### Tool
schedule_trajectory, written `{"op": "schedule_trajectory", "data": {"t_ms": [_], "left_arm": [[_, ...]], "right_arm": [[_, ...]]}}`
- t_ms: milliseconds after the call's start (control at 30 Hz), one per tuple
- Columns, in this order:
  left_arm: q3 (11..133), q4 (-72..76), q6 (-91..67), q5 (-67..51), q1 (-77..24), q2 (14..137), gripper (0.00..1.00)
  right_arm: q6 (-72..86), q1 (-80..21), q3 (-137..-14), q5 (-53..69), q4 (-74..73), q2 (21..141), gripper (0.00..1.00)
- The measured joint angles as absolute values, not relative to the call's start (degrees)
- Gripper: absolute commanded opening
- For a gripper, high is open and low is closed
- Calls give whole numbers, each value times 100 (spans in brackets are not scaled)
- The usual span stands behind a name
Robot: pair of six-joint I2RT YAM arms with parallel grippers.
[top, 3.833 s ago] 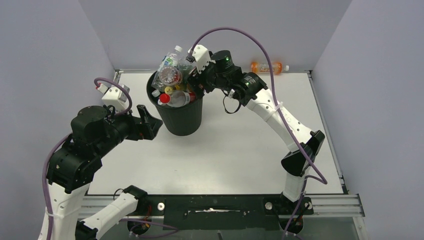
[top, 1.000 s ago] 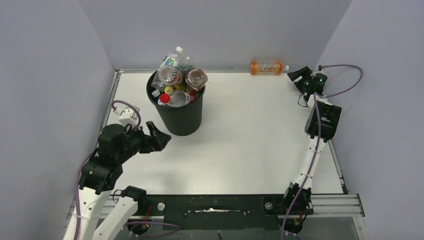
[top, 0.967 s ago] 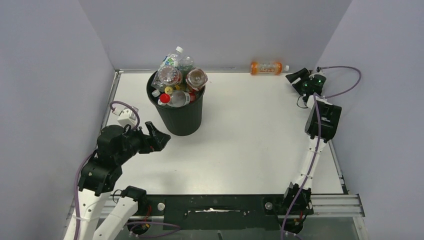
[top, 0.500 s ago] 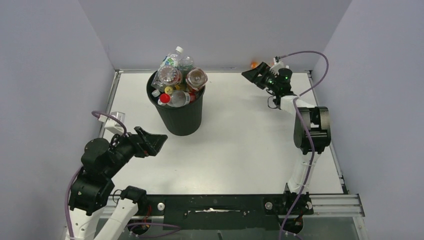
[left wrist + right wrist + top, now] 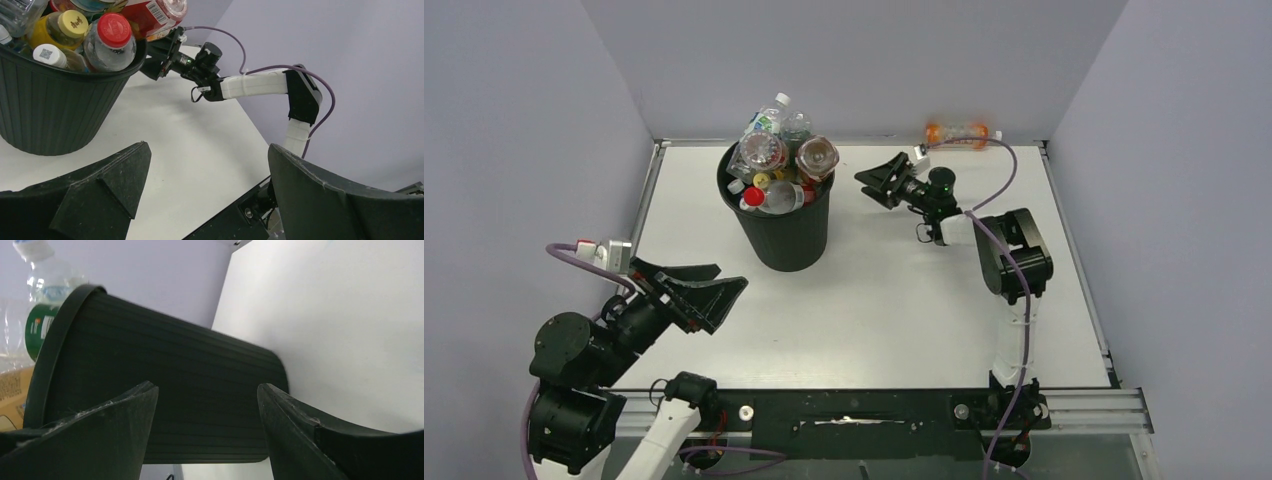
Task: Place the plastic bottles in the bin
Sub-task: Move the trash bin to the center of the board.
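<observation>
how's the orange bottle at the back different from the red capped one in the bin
The orange bottle lies on its side at the far edge of the table, outside the bin; the red-capped bottle sits packed among others at the bin's top. The orange bottle looks mostly orange; the red-capped bottle has a clear body. Both are small plastic bottles.

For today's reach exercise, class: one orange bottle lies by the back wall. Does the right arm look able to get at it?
Probably yes. The orange bottle lies in the open, and the right claw is open and empty, not far off. It faces the bin, though, so it must turn first.
</observation>
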State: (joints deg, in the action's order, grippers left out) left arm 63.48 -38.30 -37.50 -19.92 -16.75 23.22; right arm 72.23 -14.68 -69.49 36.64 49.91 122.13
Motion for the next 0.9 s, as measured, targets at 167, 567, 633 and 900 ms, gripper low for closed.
{"op": "schedule_trajectory", "data": {"t_ms": [167,567,633,900], "left_arm": [[6370,-3828,-3839,-2045,-1675,2204,89],[6541,-3830,-3883,-2128,-1675,2204,89],[6589,-3828,-3883,-2128,-1675,2202,89],[6661,-3833,-3883,-2128,-1651,2202,89]], "right_arm": [[7550,-2062,-6845,3618,5378,12228,74],[8068,-2849,-7253,3264,5830,13021,72],[8130,-2950,-7491,3186,5817,13222,72],[8274,-3424,-8431,3037,5745,13791,72]]}}
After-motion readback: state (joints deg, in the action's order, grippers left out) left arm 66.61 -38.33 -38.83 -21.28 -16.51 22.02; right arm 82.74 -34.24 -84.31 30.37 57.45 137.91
